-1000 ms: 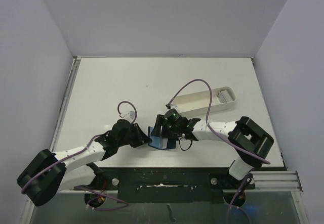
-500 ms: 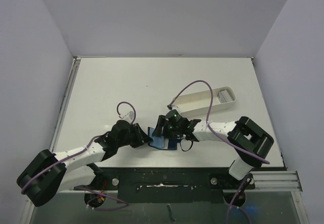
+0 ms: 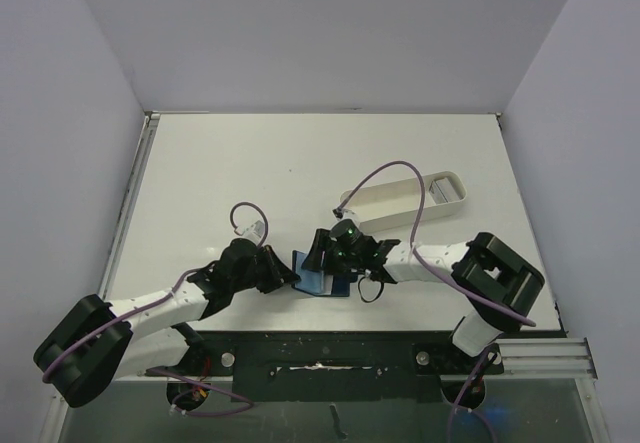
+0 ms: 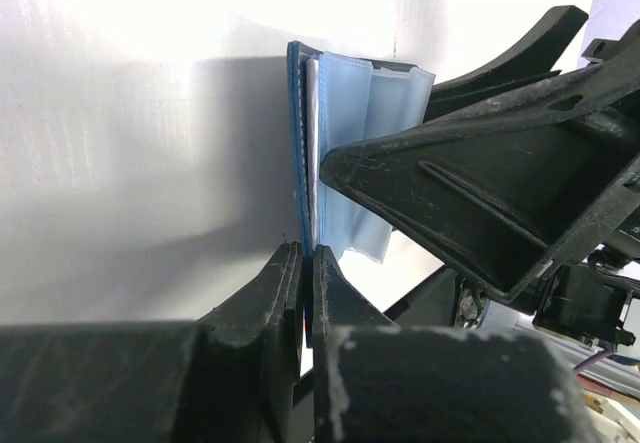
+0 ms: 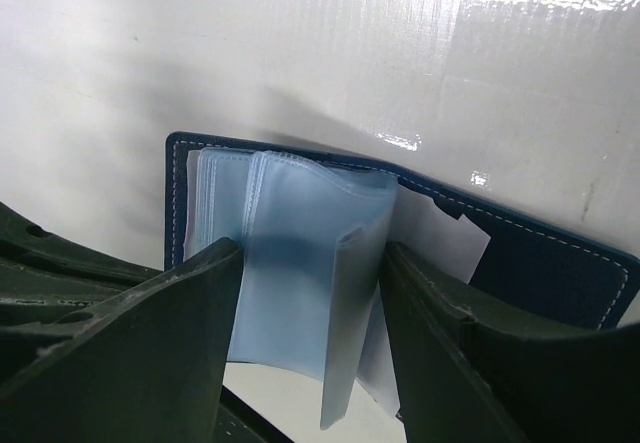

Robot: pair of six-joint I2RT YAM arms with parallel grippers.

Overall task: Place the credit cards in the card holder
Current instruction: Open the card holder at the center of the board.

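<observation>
The left gripper (image 4: 306, 255) has its fingers (image 4: 268, 298) pressed together on the thin dark-blue cover edge of the card holder (image 4: 298, 133), which is open in front of its wrist camera. The right gripper (image 5: 312, 255) has its fingers (image 5: 150, 333) parted, one on each side of the bundle of pale-blue clear sleeves (image 5: 300, 233) that fan out from the holder's fold. The sleeves bow between the two fingers, but whether the pads squeeze them or only flank them cannot be told. Behind the sleeves a white slip (image 5: 435, 228) shows against the navy inner cover.

From above, the two grippers meet nose to nose at the card holder, the left gripper at its left side and the right gripper at its right. The holder sits close to the near edge of the table (image 3: 230, 163), about midway along it. A long white tray (image 3: 395, 195) lies apart from it, toward the right edge and set at a slant. At its right end is a small grey item (image 3: 437, 192), too small to identify.
</observation>
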